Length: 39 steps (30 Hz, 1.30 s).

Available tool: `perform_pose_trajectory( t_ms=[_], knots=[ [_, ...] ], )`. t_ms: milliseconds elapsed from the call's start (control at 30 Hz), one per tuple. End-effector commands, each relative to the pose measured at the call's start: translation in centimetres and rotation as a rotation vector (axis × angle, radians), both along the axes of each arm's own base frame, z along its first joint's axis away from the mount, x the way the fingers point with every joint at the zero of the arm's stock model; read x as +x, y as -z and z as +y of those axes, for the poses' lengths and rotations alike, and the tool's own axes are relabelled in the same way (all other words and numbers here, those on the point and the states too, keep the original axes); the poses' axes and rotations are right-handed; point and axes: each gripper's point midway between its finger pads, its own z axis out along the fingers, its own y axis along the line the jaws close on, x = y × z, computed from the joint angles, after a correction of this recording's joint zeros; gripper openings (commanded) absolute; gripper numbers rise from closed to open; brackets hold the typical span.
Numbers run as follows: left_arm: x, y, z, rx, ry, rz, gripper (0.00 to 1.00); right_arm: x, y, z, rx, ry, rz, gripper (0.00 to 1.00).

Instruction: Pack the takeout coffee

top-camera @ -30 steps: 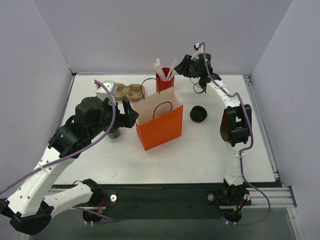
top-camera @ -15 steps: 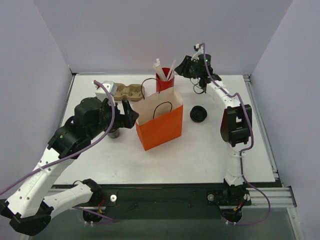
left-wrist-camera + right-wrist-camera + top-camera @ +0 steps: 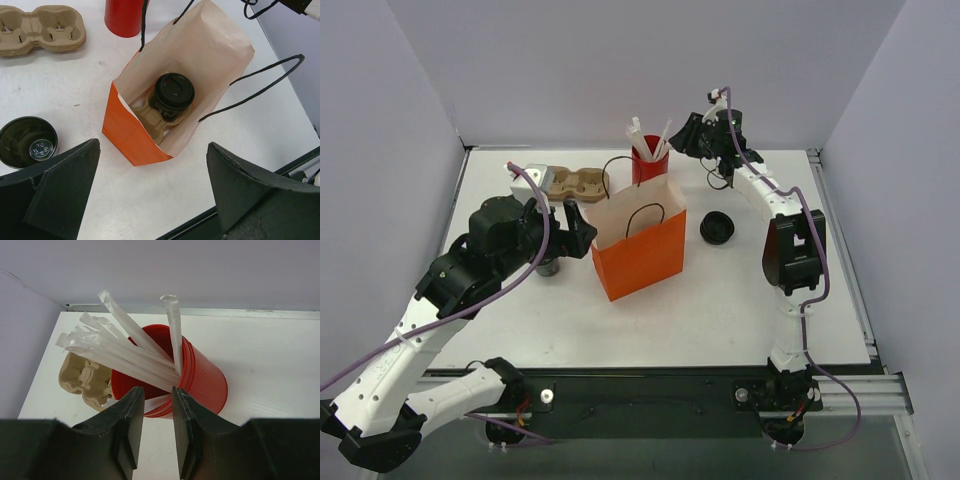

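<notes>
1. While both arms barely shift, the right gripper [image 3: 158, 397] narrows its fingers slightly before the red cup [image 3: 200, 375] of straws [image 3: 125, 347], parted and gripping nothing. A straw seems next.
2. Above the orange bag [image 3: 122, 135] the left gripper [image 3: 152, 150] hovers wide open and empty. Inside, one lidded coffee cup [image 3: 174, 92] sits in a carrier [image 3: 152, 120].
3. Another dark cup [image 3: 27, 141] waits on the table [image 3: 75, 85] just left of the bag, whose looping handles [image 3: 260, 85] could snag.

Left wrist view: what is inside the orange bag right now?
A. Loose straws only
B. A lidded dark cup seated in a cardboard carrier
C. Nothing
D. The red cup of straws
B: looking down into the orange bag, a lidded dark cup sits in a tan cardboard carrier.
</notes>
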Motion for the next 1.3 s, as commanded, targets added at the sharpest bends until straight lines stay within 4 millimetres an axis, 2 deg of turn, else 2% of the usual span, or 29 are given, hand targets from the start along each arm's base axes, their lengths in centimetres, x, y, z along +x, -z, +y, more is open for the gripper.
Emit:
perform_pose_trajectory(
  t_ms=[0, 300, 533, 900, 967, 1100, 1267],
  knots=[
    [0.0, -1.4, -0.2, -0.042, 0.006, -0.042, 0.97, -0.6, -10.1, 0.3, 0.067, -0.023, -0.206, 0.3],
    [-0.1, -1.4, -0.1, -0.044, 0.005, -0.042, 0.97, -0.6, -10.6, 0.4, 0.075, -0.025, -0.215, 0.3],
    [-0.2, -1.4, -0.1, -0.046, 0.003, -0.043, 0.97, -0.8, -8.2, 0.5, 0.063, -0.022, -0.169, 0.29],
    [-0.1, -1.3, -0.2, -0.045, 0.004, -0.04, 0.97, -1.4, -6.7, 0.3, 0.051, -0.023, -0.146, 0.23],
    [0.0, -1.4, -0.2, -0.046, 0.004, -0.041, 0.97, -1.4, -6.6, 0.3, 0.048, -0.024, -0.146, 0.17],
    [0.0, -1.3, -0.2, -0.042, 0.005, -0.04, 0.97, -1.6, -7.5, 0.3, 0.041, -0.029, -0.174, 0.01],
    [0.0, -1.2, -0.2, -0.04, 0.003, -0.041, 0.97, -1.8, -11.1, 0.0, 0.042, -0.026, -0.237, 0.0]
  ],
)
